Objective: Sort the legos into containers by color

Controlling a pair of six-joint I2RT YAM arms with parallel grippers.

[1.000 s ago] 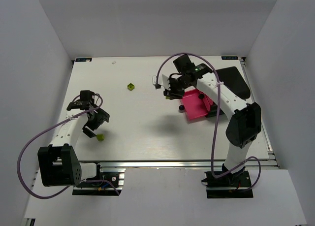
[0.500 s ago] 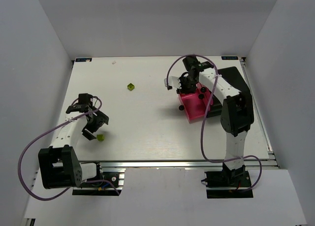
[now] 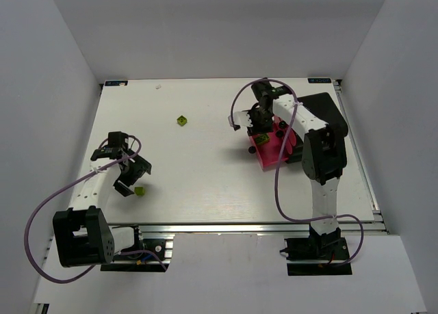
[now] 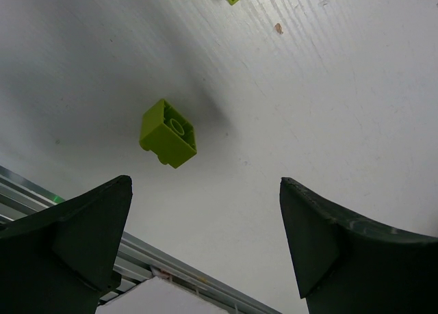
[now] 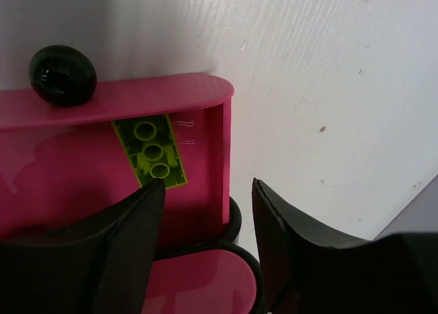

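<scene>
White table, lime lego in pink drawer

each arm is a chain of white tubular links joined by chunky black joint housings. the left arm stands on a black box-shaped left base at seven o'clock of the overhead view. the right arm stands on a flatter black right base at five o'clock. a thin purple left cable and a matching purple right cable loop off the arms. the left gripper has dark, matte, wedge-shaped fingers. the right gripper has smooth black fingers.
</scene>
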